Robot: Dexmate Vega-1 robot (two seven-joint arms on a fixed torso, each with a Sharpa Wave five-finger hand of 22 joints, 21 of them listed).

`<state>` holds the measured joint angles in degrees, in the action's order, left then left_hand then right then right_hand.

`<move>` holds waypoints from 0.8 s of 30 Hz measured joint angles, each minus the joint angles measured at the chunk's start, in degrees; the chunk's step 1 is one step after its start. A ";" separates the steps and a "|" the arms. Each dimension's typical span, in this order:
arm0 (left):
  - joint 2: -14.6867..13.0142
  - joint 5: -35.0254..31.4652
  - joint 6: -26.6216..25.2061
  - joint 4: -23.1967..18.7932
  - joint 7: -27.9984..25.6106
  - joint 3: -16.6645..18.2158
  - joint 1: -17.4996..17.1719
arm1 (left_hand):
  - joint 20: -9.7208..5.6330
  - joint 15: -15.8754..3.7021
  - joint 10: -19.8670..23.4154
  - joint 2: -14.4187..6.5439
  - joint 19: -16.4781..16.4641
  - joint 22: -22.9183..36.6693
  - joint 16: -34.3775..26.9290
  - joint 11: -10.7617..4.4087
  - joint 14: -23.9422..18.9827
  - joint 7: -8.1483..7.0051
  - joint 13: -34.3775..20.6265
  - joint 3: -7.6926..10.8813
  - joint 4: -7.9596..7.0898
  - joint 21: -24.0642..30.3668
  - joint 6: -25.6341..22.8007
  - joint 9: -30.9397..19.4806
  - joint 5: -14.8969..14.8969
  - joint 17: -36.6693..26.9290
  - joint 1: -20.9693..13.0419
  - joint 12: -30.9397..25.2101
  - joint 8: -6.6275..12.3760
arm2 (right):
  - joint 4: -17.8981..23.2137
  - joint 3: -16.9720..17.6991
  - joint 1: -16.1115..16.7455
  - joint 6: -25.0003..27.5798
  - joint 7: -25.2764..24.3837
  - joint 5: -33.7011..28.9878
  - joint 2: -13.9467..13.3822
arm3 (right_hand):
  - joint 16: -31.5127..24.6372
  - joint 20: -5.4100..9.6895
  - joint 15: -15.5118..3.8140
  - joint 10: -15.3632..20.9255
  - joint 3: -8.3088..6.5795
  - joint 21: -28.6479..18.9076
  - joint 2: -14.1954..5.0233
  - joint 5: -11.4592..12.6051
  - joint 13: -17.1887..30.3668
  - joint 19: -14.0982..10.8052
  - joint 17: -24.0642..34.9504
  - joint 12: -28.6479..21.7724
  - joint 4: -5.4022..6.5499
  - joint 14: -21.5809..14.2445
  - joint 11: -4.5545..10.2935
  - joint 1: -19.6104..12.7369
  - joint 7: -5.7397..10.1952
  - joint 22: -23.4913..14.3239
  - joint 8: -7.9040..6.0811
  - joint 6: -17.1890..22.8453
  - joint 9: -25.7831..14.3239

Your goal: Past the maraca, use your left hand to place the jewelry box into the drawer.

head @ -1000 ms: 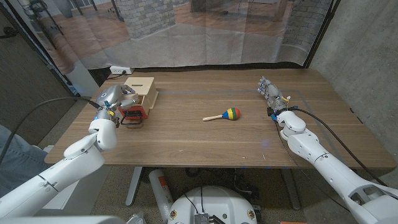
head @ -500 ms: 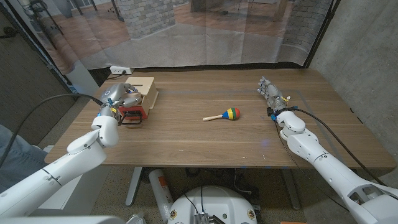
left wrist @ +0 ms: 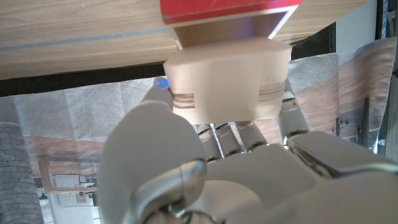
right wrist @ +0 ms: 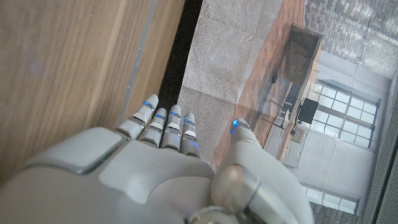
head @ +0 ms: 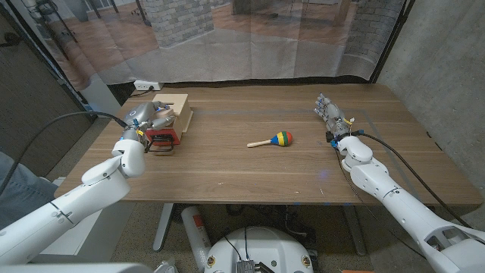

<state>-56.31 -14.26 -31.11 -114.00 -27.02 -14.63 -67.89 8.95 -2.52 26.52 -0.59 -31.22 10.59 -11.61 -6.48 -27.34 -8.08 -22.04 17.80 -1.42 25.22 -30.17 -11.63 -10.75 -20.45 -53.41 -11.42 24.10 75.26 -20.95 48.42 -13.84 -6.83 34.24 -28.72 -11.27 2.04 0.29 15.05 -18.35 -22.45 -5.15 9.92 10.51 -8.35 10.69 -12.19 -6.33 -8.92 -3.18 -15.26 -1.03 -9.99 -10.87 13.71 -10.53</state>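
My left hand (head: 148, 118) grips a beige, rounded jewelry box (left wrist: 227, 81) and holds it right at the open drawer (head: 164, 136), which has a red front. In the left wrist view the box sits against the drawer's mouth (left wrist: 224, 32), with my left hand (left wrist: 205, 168) wrapped around it from behind. The drawer sticks out of a small wooden cabinet (head: 173, 105) at the table's far left. A maraca (head: 276, 139) with a striped head lies mid-table, well to the right of the drawer. My right hand (head: 331, 116) stands at the far right, fingers straight, holding nothing.
The wooden table (head: 250, 171) ends at a curtain along its far edge. A power strip (head: 145, 86) lies behind the cabinet. A concrete wall stands to the right. My right hand (right wrist: 168, 168) points past the table's edge in its wrist view.
My left hand has carried the jewelry box a little to the right, over the open drawer. The right hand and the maraca have not moved.
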 measured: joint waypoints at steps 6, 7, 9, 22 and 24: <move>-0.60 1.47 0.50 -0.68 0.17 1.05 -1.01 | 2.46 1.29 -2.44 1.25 1.78 -0.01 0.43 1.17 2.88 0.52 0.30 -2.02 -2.86 -1.35 1.60 -0.25 -0.24 0.51 6.35 0.23 -1.12 | 0.00 0.00 0.08 -0.02 0.04 0.08 0.01 | 0.00 0.00 0.00 0.01 0.00 0.00 0.00 0.00 0.00 0.00 0.00 0.00 0.00 0.00 0.01 0.00 0.00 0.00 0.00 0.00 0.00; -0.65 1.74 0.69 -0.84 0.15 1.32 -1.32 | 2.78 1.50 -3.09 1.67 2.10 -0.01 0.67 1.33 3.65 0.66 0.45 -2.36 -3.30 -1.72 2.16 -0.27 -0.48 0.69 7.06 0.23 -1.52 | 0.04 0.00 0.11 -0.02 0.04 0.09 0.01 | 0.00 0.00 0.00 0.01 0.00 0.00 0.00 0.00 0.00 0.00 0.00 0.00 0.00 0.00 0.01 0.00 0.00 0.00 0.00 0.00 0.00; -0.68 2.12 0.92 -0.97 0.01 1.65 -1.69 | 3.21 2.05 -4.44 2.24 2.58 -0.01 0.89 1.65 5.22 0.77 0.64 -3.01 -3.95 -2.36 3.13 -0.31 -0.70 1.00 8.50 0.62 -2.21 | 0.16 0.00 0.14 -0.02 0.04 0.09 0.01 | 0.00 0.00 0.00 0.01 0.00 0.00 0.00 0.00 0.00 0.00 0.00 0.00 0.00 0.00 0.01 0.00 0.00 0.00 0.00 0.00 0.00; -0.55 4.06 2.25 -1.52 -1.65 3.55 -3.61 | 3.45 5.15 -10.99 4.47 6.11 -0.01 1.23 3.12 11.98 1.21 1.85 -5.99 -6.42 -5.75 11.05 -0.77 -2.84 3.29 14.93 0.62 -6.48 | 1.53 -0.09 0.45 0.57 -0.12 -0.01 -0.56 | 0.00 0.01 0.22 0.00 -0.18 0.22 0.00 0.00 0.00 -0.41 0.00 0.00 -0.18 -0.62 0.00 0.00 0.32 -0.30 0.00 0.33 0.00; -0.55 4.26 2.28 -1.52 -1.91 3.55 -3.61 | 3.54 5.28 -11.46 4.56 6.80 -0.01 1.24 3.42 12.83 1.14 1.86 -6.07 -6.49 -6.15 11.81 -0.77 -2.90 3.55 15.34 0.62 -6.98 | 1.77 -0.11 0.52 0.57 -0.12 -0.01 -0.72 | 0.00 0.01 0.22 0.00 -0.23 0.22 0.00 0.00 0.00 -0.41 0.00 0.00 -0.23 -0.62 0.00 0.00 0.33 -0.29 0.00 0.32 0.00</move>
<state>-56.86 -10.00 -28.83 -115.52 -28.94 -11.08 -71.50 12.49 2.76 15.06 3.98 -24.42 10.58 -10.37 -3.07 -14.51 -6.94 -20.19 11.73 -7.91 19.08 -18.37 -12.41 -13.64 -16.90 -38.07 -10.80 17.12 77.03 -21.06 48.93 -13.28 -6.95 34.22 -29.44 -11.27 2.05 0.50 15.05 -18.58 -22.24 -5.15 9.92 10.51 -8.76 10.69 -12.19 -6.56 -9.54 -3.18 -15.26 -0.70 -10.28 -10.87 14.04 -10.53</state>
